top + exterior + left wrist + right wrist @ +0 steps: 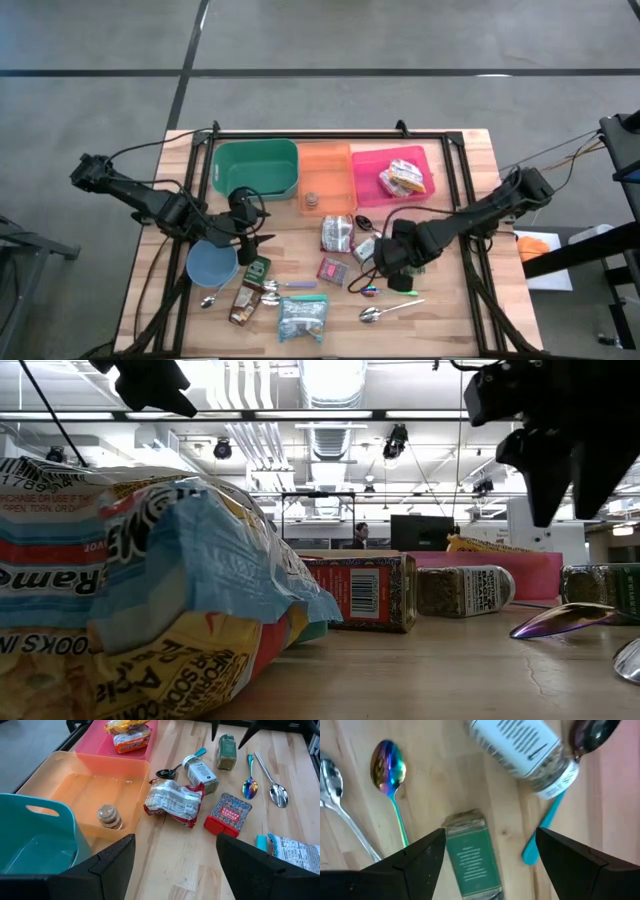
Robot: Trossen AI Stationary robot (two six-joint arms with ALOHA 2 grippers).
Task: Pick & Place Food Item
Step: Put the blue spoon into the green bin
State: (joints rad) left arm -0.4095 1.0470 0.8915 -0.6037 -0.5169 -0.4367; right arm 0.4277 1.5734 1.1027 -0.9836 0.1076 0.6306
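Wooden table (455, 300) on a grey floor, open workshop with ceiling lights behind

Three bins along its far edge: green (255, 167), orange (327, 177) holding one small jar (109, 816), pink (400, 172) holding snack packets. Right gripper (490, 851) hovers with fingers spread and empty directly over the green-labelled jar (471, 857) near the table's middle; left gripper (175, 855) hangs open, empty, just before the green bin
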